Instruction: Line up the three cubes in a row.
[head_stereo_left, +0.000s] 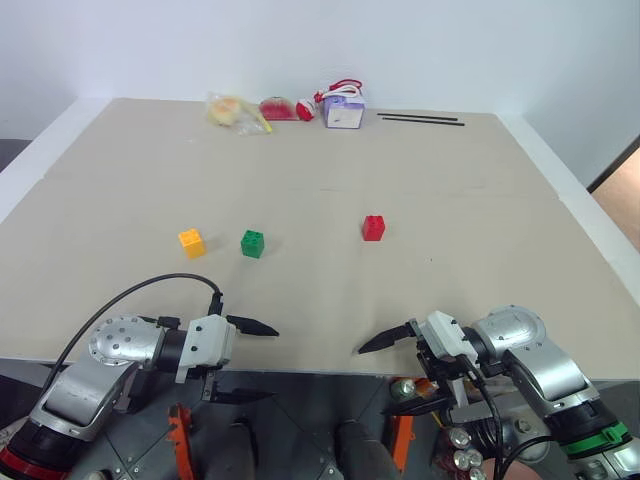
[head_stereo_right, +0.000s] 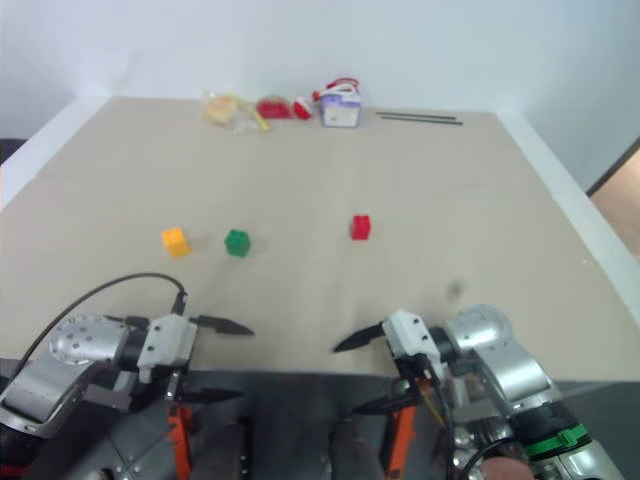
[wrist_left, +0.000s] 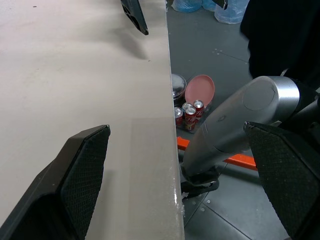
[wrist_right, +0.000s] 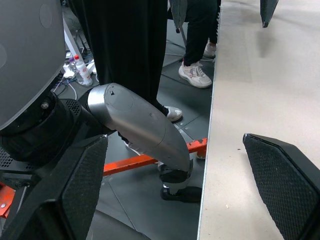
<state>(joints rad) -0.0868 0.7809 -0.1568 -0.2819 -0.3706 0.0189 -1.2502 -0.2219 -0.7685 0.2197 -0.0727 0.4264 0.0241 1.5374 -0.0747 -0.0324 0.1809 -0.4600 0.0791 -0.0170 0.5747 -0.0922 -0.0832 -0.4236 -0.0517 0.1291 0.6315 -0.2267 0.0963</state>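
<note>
Cubes (head_stereo_left: 252, 243) well beyond both grippers (open).

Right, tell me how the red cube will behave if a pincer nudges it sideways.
The red cube looks like rigid plastic, so it should hold its shape. Its flat faces rest squarely on the table, so it will probably slide rather than roll. Being small, it likely moves easily and may twist if pushed off-centre.
</note>
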